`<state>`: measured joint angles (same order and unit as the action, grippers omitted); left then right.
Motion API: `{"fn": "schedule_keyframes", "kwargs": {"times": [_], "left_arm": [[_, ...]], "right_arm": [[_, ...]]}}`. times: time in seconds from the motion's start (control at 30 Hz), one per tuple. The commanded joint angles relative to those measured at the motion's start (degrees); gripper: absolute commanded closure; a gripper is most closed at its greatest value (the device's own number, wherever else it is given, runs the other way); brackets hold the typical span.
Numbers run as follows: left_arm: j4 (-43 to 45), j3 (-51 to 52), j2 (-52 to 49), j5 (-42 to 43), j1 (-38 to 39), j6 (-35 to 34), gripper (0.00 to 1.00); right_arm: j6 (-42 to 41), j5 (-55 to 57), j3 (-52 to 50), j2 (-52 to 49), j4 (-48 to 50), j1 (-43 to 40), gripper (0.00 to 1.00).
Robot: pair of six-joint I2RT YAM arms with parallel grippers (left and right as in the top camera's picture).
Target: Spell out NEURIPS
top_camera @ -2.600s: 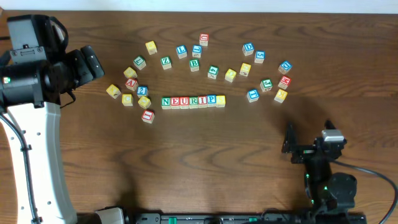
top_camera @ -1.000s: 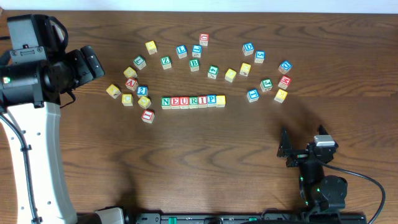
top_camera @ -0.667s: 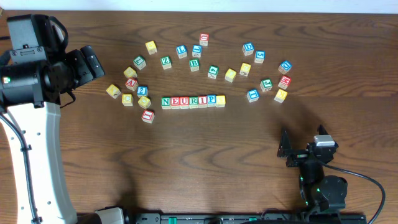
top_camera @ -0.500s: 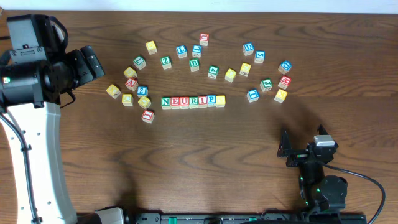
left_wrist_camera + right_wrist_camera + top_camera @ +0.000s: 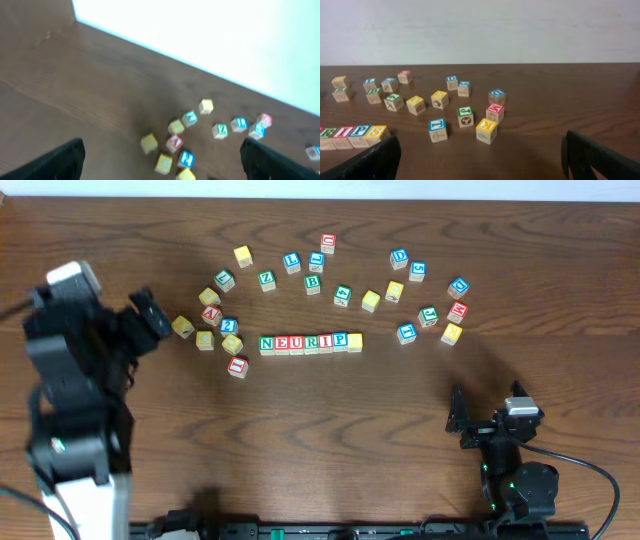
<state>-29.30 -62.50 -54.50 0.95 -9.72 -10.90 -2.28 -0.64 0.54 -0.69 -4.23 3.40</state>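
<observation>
The NEURIPS cubes (image 5: 310,342) lie in one touching row at mid-table: green N (image 5: 267,343), red E, red U, green R, red I, blue P (image 5: 340,340), then a yellow-topped cube (image 5: 355,340). In the right wrist view the row's right end (image 5: 357,132) shows at the far left, with the yellow cube reading S (image 5: 376,132). My left gripper (image 5: 150,320) (image 5: 165,165) is open and empty, left of the row, beside a cluster of loose cubes. My right gripper (image 5: 487,408) (image 5: 480,160) is open and empty, near the table's front right, facing the cubes.
Loose letter cubes form an arc behind the row (image 5: 312,282). A tight cluster (image 5: 215,320) (image 5: 174,142) sits left of the row, and another group (image 5: 430,315) (image 5: 486,130) at the right. A pale wall (image 5: 480,30) backs the table's far edge.
My left arm has turned its gripper, staying high above the table, blurring its wrist view. The right arm and all the cubes have stayed put over the last second.
</observation>
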Motion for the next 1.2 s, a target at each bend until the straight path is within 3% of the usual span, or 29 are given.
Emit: {"fn": "schedule_keyframes", "kwargs": {"times": [0.0,0.4,0.8,1.17], "left_arm": [[7.4,12.3,8.4,1.7,-0.1,2.3,0.02],[28.0,41.9,32.6,1.6,-0.1,2.3,0.02],[30.2,54.5,47.2,1.6,-0.1,4.6,0.02],[30.5,58.8,52.6,1.6,-0.1,5.4,0.02]], "right_arm": [[0.7,-0.3,-0.2,0.3,0.0,-0.5,0.01],[0.7,-0.3,-0.2,0.3,0.0,-0.5,0.01],[0.7,-0.4,-0.2,0.3,0.0,-0.5,0.01],[0.7,-0.3,-0.2,0.3,0.0,-0.5,0.01]]}}
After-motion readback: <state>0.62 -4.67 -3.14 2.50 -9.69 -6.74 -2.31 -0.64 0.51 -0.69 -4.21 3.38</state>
